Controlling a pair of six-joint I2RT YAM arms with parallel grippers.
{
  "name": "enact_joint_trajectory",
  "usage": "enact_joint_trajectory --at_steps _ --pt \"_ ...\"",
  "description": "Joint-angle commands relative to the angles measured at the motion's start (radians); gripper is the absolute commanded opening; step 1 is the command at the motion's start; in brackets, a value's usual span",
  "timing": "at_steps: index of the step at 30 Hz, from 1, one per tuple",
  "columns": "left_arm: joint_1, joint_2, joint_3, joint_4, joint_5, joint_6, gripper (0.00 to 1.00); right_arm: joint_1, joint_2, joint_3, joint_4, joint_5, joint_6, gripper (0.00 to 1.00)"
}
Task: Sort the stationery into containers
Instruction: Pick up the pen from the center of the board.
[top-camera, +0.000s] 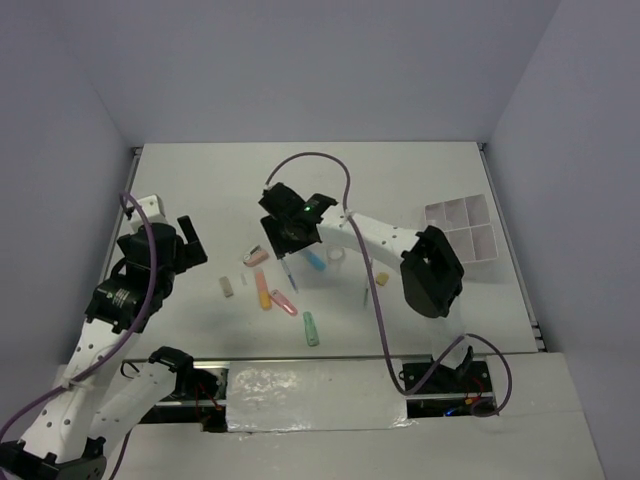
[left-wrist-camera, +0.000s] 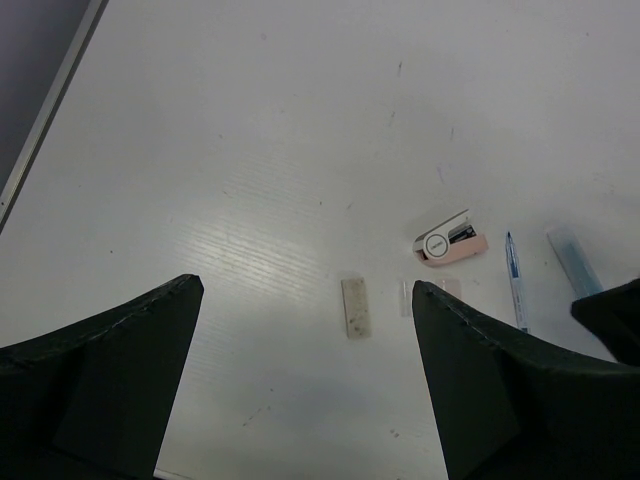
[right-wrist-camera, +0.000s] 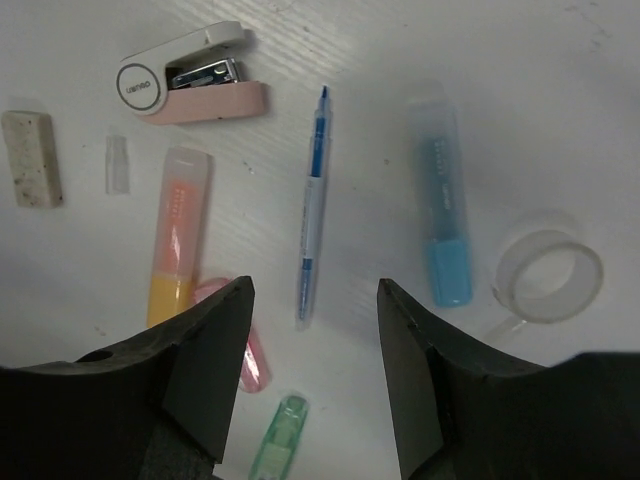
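Stationery (top-camera: 264, 291) strewn over the middle of the table (top-camera: 420, 190), none of it in the tray (top-camera: 462, 228) well off to the right. Poised over the pen (right-wrist-camera: 314, 205) with the right gripper (right-wrist-camera: 312, 300), jaws part-way apart and standing either side of the pen's lower end in the wrist view, touching nothing and holding nothing. Parked at the left with the left gripper (left-wrist-camera: 305, 290), spread wide and empty above bare table near the eraser (left-wrist-camera: 355, 307). Liable to go wrong in several ways from here. Could pinch too close to the pen's end rather than its middle, leaving it to swing or slip out on the lift (thin and smooth, by the look of it). Could press the fingers onto the table before closing and skid the pen sideways toward the blue marker (right-wrist-camera: 440, 215) or the orange marker (right-wrist-camera: 175, 240). Could clip the pink marker (right-wrist-camera: 250, 350), lying just beside one finger, and drag it along. Could drop the pen on the long carry to the tray, or lay it across a divider, being perhaps longer than one compartment. No telling yet which compartment suits it.
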Motion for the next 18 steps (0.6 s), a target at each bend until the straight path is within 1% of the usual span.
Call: enact_joint_trajectory --at_steps 1,5,6,12,18 --pt "0.004 -0.022 0.028 0.032 0.014 0.002 0.99 0.033 0.069 0.073 -0.042 0.026 0.009 0.60" --pt "0.004 -0.028 0.026 0.034 0.025 0.005 0.99 0.051 0.137 0.114 -0.065 0.044 0.010 0.57" --pt "0.004 -0.028 0.026 0.035 0.027 0.005 0.99 0.056 0.154 0.119 -0.065 0.046 0.010 0.53" --pt "0.004 -0.034 0.025 0.039 0.042 0.011 0.99 0.059 0.204 0.105 -0.062 0.055 0.018 0.49" --pt "0.004 -0.034 0.023 0.042 0.051 0.013 0.99 0.056 0.249 0.120 -0.042 0.029 0.007 0.47"
